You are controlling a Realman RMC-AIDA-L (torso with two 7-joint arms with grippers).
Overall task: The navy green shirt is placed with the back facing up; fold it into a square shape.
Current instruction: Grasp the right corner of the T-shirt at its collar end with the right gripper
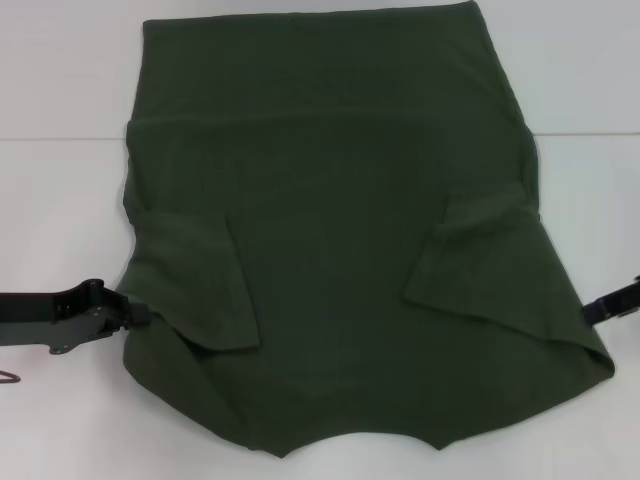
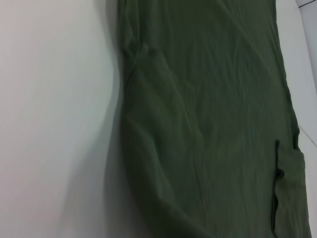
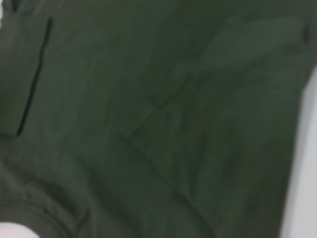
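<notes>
The navy green shirt [image 1: 330, 250] lies flat on the white table [image 1: 60, 200], plain side up, collar end toward me. Both sleeves are folded inward: one flap [image 1: 205, 290] on the left, one [image 1: 480, 250] on the right. My left gripper [image 1: 140, 313] reaches in low from the left and meets the shirt's left edge beside the folded sleeve. At the shirt's right edge sits my right gripper [image 1: 603, 305], mostly cut off by the picture's border. The left wrist view shows the shirt [image 2: 208, 114] beside bare table, and cloth [image 3: 148, 124] fills the right wrist view.
White tabletop [image 2: 54, 119] surrounds the shirt on the left, right and far sides. A seam line [image 1: 50, 137] crosses the table behind the shirt's middle. A small dark hook-like thing [image 1: 10, 377] shows at the near left edge.
</notes>
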